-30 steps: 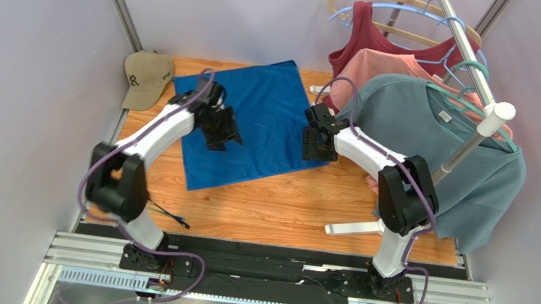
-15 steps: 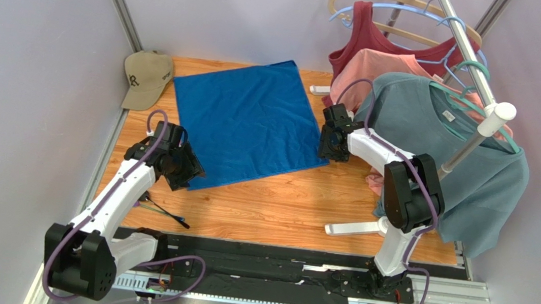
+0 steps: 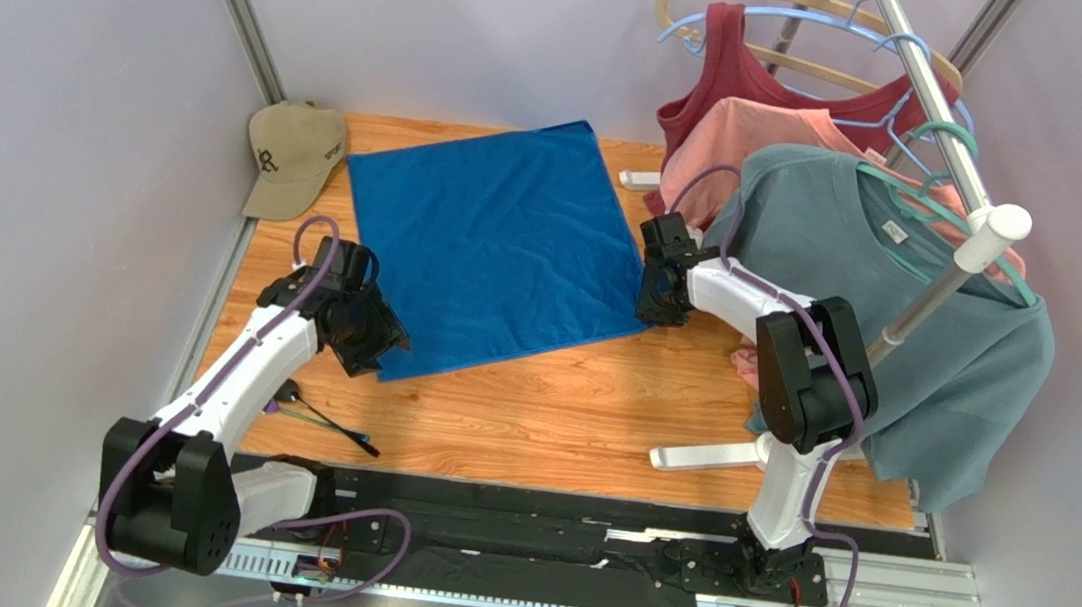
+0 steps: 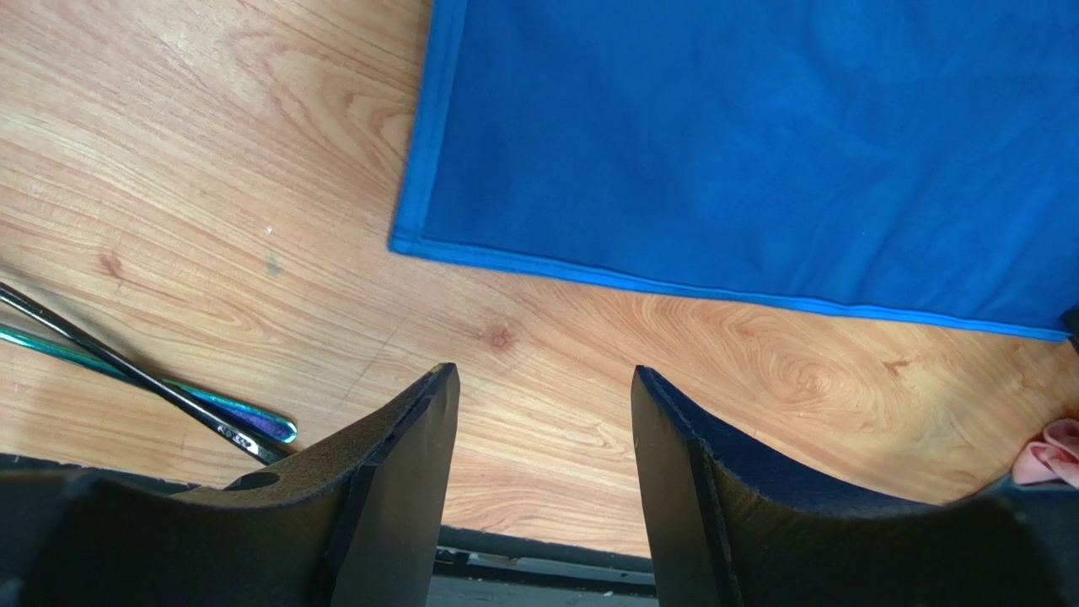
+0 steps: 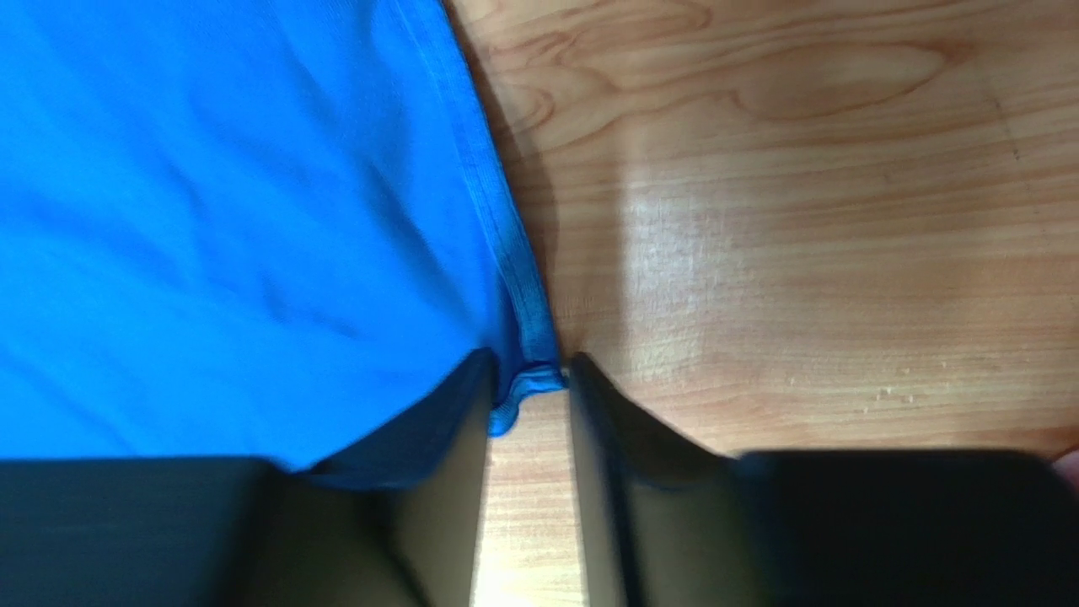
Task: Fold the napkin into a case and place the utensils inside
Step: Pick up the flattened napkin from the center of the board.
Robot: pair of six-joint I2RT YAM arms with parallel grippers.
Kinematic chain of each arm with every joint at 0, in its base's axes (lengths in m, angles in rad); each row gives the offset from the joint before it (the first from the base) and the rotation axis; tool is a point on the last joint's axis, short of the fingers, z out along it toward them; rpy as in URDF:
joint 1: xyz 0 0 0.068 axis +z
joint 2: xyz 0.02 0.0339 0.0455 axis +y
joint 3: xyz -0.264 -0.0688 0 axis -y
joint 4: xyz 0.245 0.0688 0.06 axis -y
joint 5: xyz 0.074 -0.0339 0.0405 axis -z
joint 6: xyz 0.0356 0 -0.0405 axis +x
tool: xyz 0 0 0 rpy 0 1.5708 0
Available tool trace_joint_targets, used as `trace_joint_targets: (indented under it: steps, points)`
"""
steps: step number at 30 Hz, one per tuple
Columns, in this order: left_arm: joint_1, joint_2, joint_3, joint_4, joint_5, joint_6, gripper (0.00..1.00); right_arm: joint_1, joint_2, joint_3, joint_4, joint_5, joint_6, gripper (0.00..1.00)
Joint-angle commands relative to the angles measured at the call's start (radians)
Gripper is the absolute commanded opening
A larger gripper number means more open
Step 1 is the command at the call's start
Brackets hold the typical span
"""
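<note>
Currently the napkin lies spread flat on the bench. The left fingers stand wide open just off its near left corner, with the utensils lying near them on the wood. The right fingers straddle the near right corner with a narrow gap; whether they pinch it cannot be told.
</note>
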Motion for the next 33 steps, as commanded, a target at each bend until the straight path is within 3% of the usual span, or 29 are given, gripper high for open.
trace_joint_targets:
  steps: [1,6,14,15,18,19,22,24,28,33]
  points:
    - [0.004,0.074,0.068,0.012,0.012,-0.009,0.61,-0.005,0.064,-0.025,0.031,-0.006,0.031,0.28]
    - [0.004,0.164,0.071,-0.024,-0.031,-0.02,0.61,0.006,0.032,-0.027,0.044,-0.007,0.036,0.17]
    - [-0.019,0.165,0.048,-0.062,-0.077,-0.075,0.6,0.009,-0.007,-0.01,0.042,-0.046,0.028,0.0]
    - [-0.019,0.163,0.056,-0.061,-0.08,-0.071,0.6,0.009,-0.01,-0.007,0.041,-0.066,0.022,0.01]
    - [-0.021,0.145,0.077,-0.068,-0.095,-0.048,0.59,0.017,-0.042,-0.008,0.028,-0.06,-0.004,0.21]
    - [-0.021,0.136,0.079,-0.07,-0.109,-0.043,0.59,0.015,-0.069,-0.015,0.028,-0.056,-0.01,0.36]
    - [-0.019,0.088,0.073,-0.065,-0.128,-0.025,0.58,0.003,-0.105,-0.027,0.013,-0.016,-0.021,0.45]
    - [-0.021,0.063,0.07,-0.065,-0.131,-0.009,0.56,-0.009,-0.135,-0.044,0.021,-0.025,-0.018,0.45]
    - [-0.021,0.062,0.063,-0.061,-0.111,0.005,0.53,-0.018,-0.123,-0.033,0.01,-0.028,-0.013,0.33]
    - [-0.021,0.059,0.045,-0.054,-0.094,0.005,0.51,-0.029,-0.096,-0.022,0.013,-0.008,-0.018,0.3]
